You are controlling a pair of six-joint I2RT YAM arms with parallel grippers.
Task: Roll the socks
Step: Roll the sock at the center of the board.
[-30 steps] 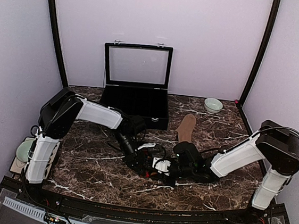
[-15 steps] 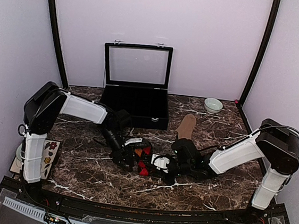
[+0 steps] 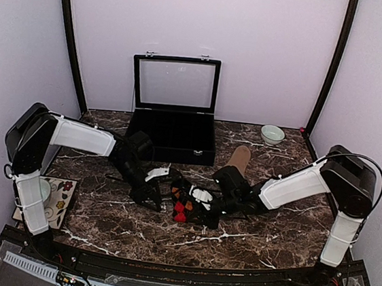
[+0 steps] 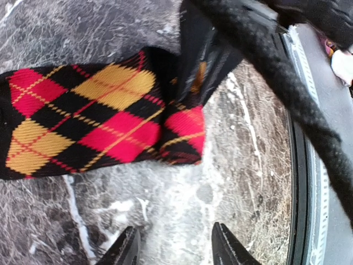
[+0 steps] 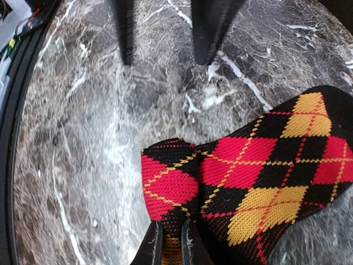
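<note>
Looking down from above, the argyle sock (image 3: pixel 182 216) lies mid-table on the marble table (image 3: pixel 100 222), between the left gripper (image 3: pixel 154 199) and the right gripper (image 3: pixel 198 208). The tan sock (image 3: pixel 239 158) is well apart, near an open black case (image 3: pixel 171 137). The left wrist view shows that arm's fingers (image 4: pixel 128 251) parted over bare marble, holding nothing. The right wrist view shows the right fingers (image 5: pixel 151 245) nearly closed, pinching the argyle sock's folded end.
</note>
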